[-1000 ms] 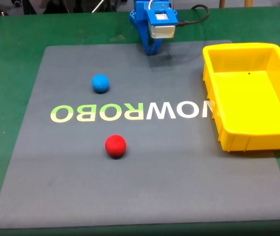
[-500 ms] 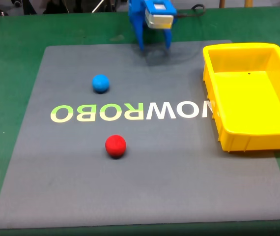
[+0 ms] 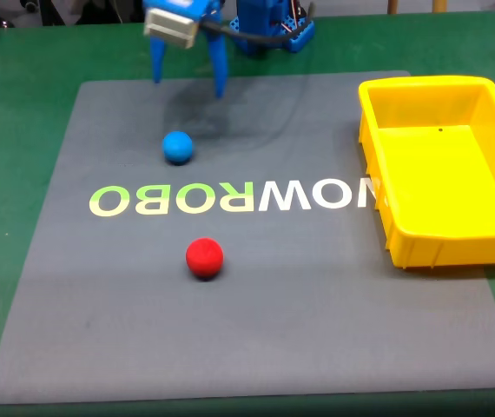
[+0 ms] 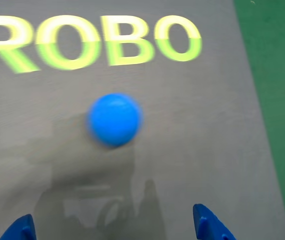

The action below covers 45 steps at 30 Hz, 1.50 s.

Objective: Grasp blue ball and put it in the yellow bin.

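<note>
Matte blue ball (image 4: pixel 114 119) looks light and prone to rolling on the mat (image 3: pixel 317 304). Gripper (image 3: pixel 188 82) hangs spread wide, empty; best to pinch across the ball's middle.

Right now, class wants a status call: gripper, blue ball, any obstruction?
Gripper open, above mat behind blue ball, not touching. Ball free on grey mat. Red ball well clear; yellow bin off to the right in fixed view.

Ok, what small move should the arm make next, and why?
Probably lower the open tool forward over the blue ball. The ball sits free on the grey mat, just ahead of the spread fingertips in the wrist view, roughly centred between them.
</note>
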Tool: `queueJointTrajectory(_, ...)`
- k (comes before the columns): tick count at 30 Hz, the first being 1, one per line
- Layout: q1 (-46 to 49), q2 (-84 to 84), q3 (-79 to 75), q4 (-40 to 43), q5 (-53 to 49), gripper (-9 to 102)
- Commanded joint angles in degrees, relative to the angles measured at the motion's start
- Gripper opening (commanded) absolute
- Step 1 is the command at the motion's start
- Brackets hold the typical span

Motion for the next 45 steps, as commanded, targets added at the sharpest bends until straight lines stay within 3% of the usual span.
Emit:
queueJointTrajectory(1,2.81,-8.61,-7.12,-5.54,-0.62,36)
queueJointTrajectory(11,1.05,-16.52,-9.05,-6.94,3.08,36)
queueJointTrajectory(21,-1.41,-23.99,-9.76,-15.29,5.36,36)
queueJointTrajectory(34,-4.13,-35.16,-16.70,-19.95,7.73,35)
queueJointTrajectory(37,-4.48,-36.74,-17.67,-19.95,7.73,28)
queueJointTrajectory(42,-5.01,-37.44,-17.75,-19.60,8.00,0)
queueJointTrajectory(45,-5.01,-37.53,-17.75,-19.42,8.17,0)
